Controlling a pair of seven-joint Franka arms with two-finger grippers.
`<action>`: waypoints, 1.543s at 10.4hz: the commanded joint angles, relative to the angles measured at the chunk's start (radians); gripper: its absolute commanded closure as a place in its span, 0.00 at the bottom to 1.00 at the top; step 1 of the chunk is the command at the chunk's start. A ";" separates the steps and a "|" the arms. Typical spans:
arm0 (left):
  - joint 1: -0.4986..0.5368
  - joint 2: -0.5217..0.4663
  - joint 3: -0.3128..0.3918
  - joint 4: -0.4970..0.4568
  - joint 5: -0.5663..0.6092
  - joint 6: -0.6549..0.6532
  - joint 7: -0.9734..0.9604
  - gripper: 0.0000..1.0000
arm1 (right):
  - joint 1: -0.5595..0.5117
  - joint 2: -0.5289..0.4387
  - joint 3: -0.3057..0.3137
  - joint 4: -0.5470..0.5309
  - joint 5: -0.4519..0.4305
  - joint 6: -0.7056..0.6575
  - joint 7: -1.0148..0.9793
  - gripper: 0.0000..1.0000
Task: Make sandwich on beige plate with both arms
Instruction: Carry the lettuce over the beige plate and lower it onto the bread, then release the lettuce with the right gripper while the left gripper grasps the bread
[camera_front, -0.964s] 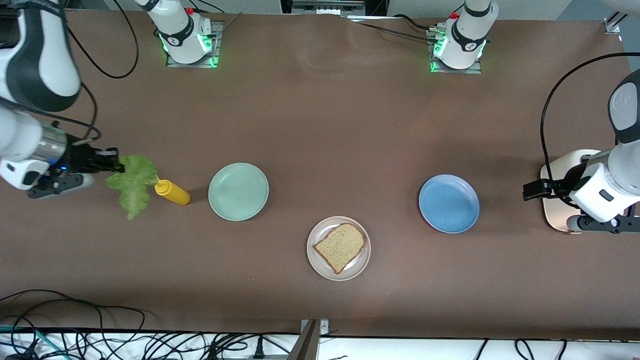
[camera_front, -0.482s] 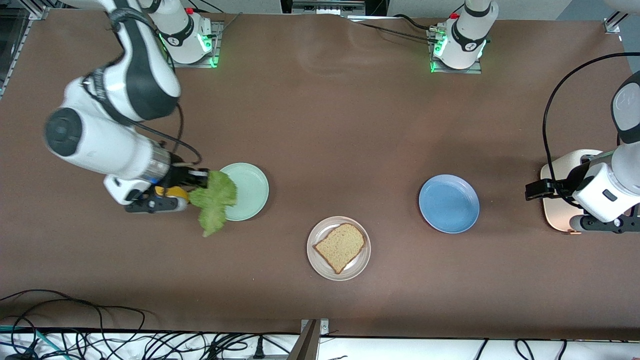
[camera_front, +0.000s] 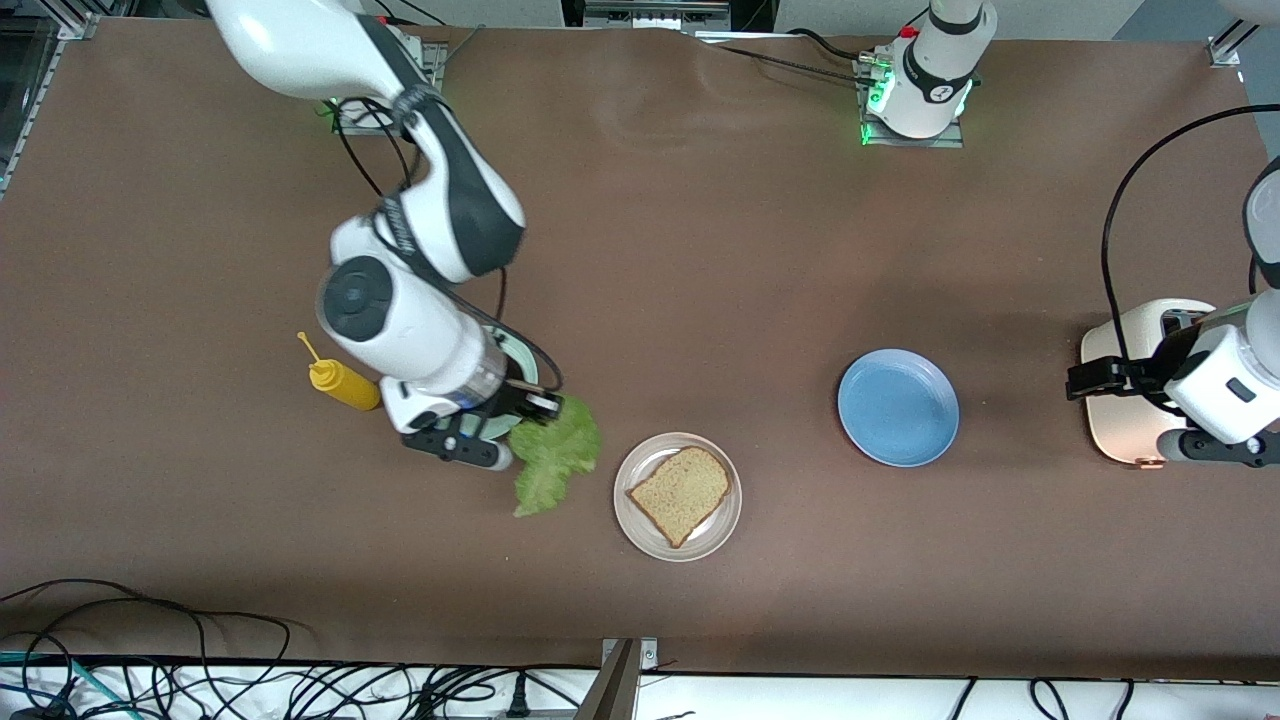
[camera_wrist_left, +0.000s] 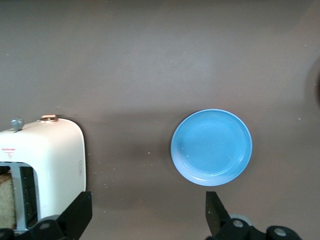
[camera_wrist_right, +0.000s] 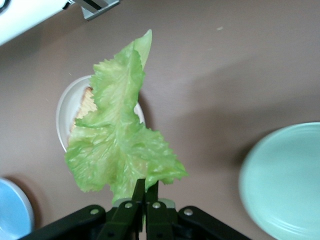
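The beige plate (camera_front: 640, 535) lies near the front camera with one slice of brown toast (camera_front: 681, 493) on it. My right gripper (camera_front: 540, 408) is shut on a ruffled green lettuce leaf (camera_front: 555, 455), which hangs over the table beside the plate, toward the right arm's end. In the right wrist view the leaf (camera_wrist_right: 117, 145) hangs from the closed gripper (camera_wrist_right: 145, 187) and covers part of the plate (camera_wrist_right: 65, 107) and toast (camera_wrist_right: 87, 102). My left gripper (camera_front: 1085, 378) is open and empty (camera_wrist_left: 148, 215), over bare table between the toaster and the blue plate.
A cream toaster (camera_front: 1130, 400) at the left arm's end holds a brown slice (camera_wrist_left: 6, 200) in its slot. A blue plate (camera_front: 898, 407) lies beside it. A yellow mustard bottle (camera_front: 342, 383) lies by the mint-green plate (camera_wrist_right: 285, 175), which is mostly hidden under the right arm in the front view.
My right arm swung from its end of the table past the mustard bottle and mint-green plate, carrying the lettuce toward the beige plate. The left gripper shifted slightly toward the toaster.
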 joint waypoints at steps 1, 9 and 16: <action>0.059 -0.027 -0.009 -0.023 0.036 -0.009 0.061 0.00 | 0.069 0.154 -0.031 0.115 0.017 0.166 0.160 1.00; 0.345 0.068 -0.009 -0.025 0.149 -0.016 0.460 0.01 | 0.238 0.372 -0.148 0.264 0.017 0.447 0.572 1.00; 0.402 0.168 -0.005 -0.026 0.208 -0.016 0.464 0.06 | 0.282 0.417 -0.156 0.252 0.013 0.529 0.658 1.00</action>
